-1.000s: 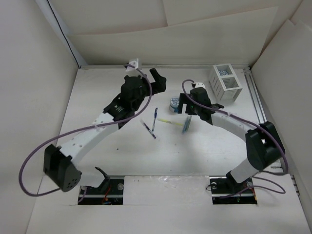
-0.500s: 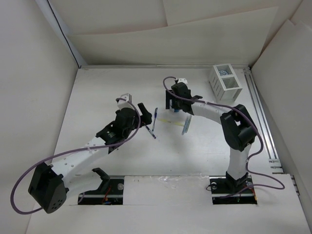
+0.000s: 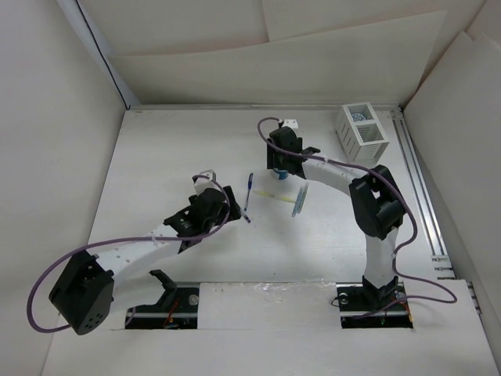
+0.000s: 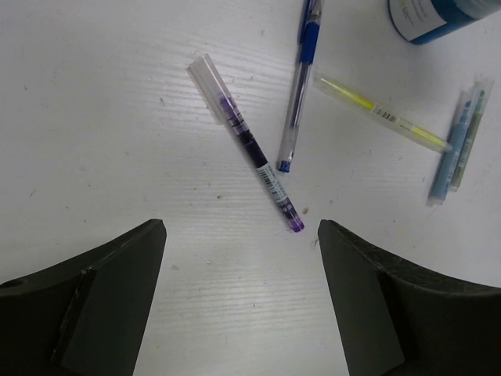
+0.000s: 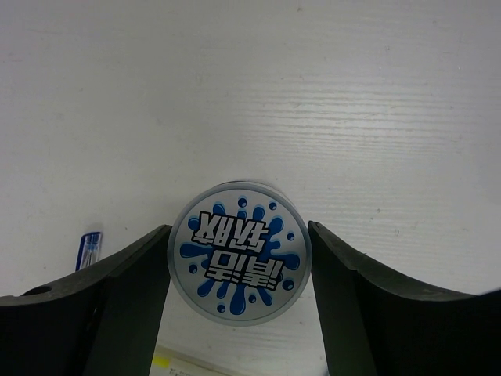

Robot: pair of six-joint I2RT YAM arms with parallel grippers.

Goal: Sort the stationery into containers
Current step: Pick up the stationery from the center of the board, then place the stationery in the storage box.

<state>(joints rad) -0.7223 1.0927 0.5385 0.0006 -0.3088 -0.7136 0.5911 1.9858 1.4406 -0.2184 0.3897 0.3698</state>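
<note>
Bracketing the roll (image 5: 239, 262), the right gripper (image 3: 280, 166) has a finger hard against each side of it; cannot tell if it is clenched or only touching. Roll stands flat on the table (image 4: 94, 117), well apart from the organizer box (image 3: 362, 135), whose far compartment already shows another roll (image 3: 360, 117). Risk: round smooth wall, so an off-centre pinch may squirt it out or tip it on lift. Left gripper (image 4: 241, 231) is released, jaws spread wide above the purple pen (image 4: 249, 149). Pen lies slanted to the jaw line, so closing may spin it rather than catch it. Blue pen (image 4: 301, 78) tip sits just beside it and could get dragged; yellow stick (image 4: 376, 113) and light-blue stick (image 4: 454, 153) lie near
</note>
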